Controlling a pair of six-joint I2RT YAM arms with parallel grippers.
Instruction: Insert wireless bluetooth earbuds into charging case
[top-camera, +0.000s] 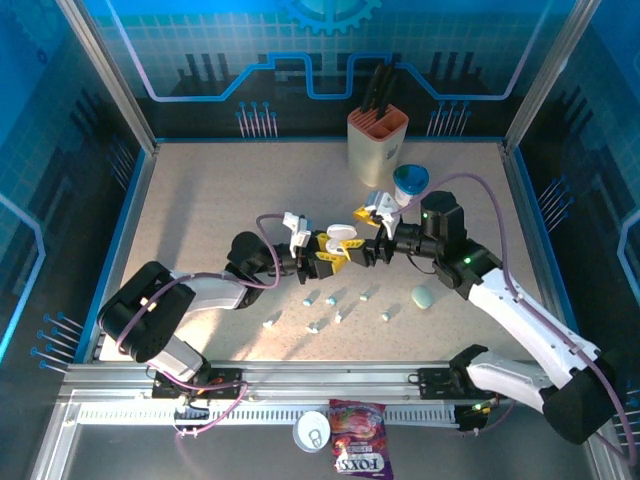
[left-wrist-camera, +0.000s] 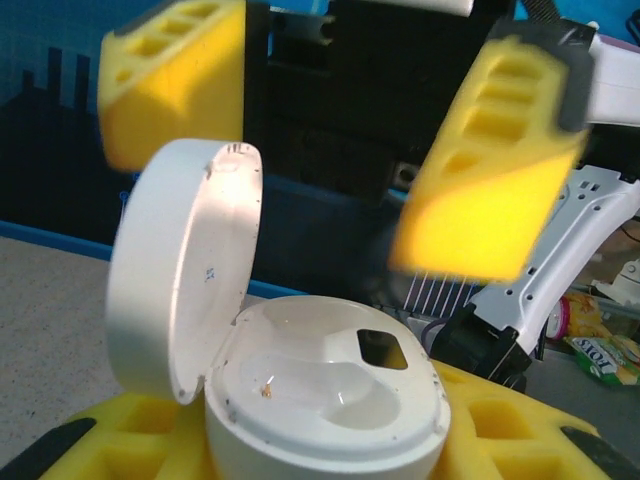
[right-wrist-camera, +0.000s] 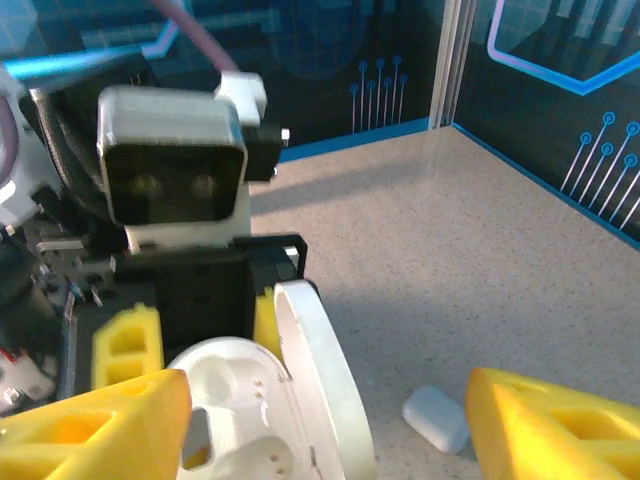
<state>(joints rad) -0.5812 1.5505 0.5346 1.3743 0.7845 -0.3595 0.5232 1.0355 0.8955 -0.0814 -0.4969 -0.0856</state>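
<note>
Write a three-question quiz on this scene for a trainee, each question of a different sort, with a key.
1. True or false: the lid of the charging case is shut.
2. Which tool grips the case? A) the left tool B) the right tool C) neither
3. Fill in: the loose earbuds lie on the ___.

Key: 1 false, the lid stands open; 2 A; 3 table.
</note>
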